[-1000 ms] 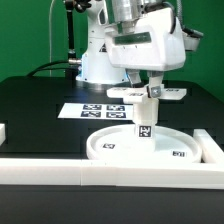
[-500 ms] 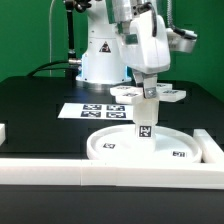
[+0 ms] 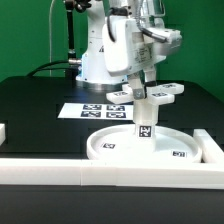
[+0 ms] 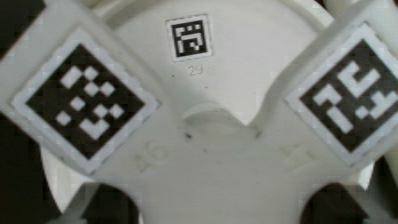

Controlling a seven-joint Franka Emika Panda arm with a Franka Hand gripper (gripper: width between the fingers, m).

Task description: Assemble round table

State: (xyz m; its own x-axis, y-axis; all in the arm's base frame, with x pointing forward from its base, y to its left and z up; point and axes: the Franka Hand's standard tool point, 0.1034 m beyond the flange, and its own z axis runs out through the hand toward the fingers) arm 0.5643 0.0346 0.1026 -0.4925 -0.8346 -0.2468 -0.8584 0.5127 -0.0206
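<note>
The large rimmed round disc [image 3: 150, 147] lies flat at the front of the table. The short cylindrical post [image 3: 143, 120] stands upright at its centre. The small cross-shaped foot [image 3: 165, 94] sits on top of the post, its tagged arms spreading to both sides. My gripper [image 3: 143, 86] comes straight down onto the foot's middle and is shut on it. In the wrist view the foot [image 4: 205, 130] fills the picture with two tagged arms. My gripper [image 4: 217, 206] holds its hub, with a dark finger [image 4: 86, 205] on each side. A tagged part of the disc [image 4: 249, 35] shows beyond it.
The marker board [image 3: 92, 108] lies flat on the black table behind the disc. Long white rails run along the front [image 3: 100, 172] and the exterior view's right [image 3: 212, 148]. Another white piece [image 3: 3, 131] sits at the left edge. The arm's base [image 3: 95, 60] stands behind.
My wrist has turned about the post's axis while staying above it. The foot's arms have swung round with it. The disc and post have stayed put.
</note>
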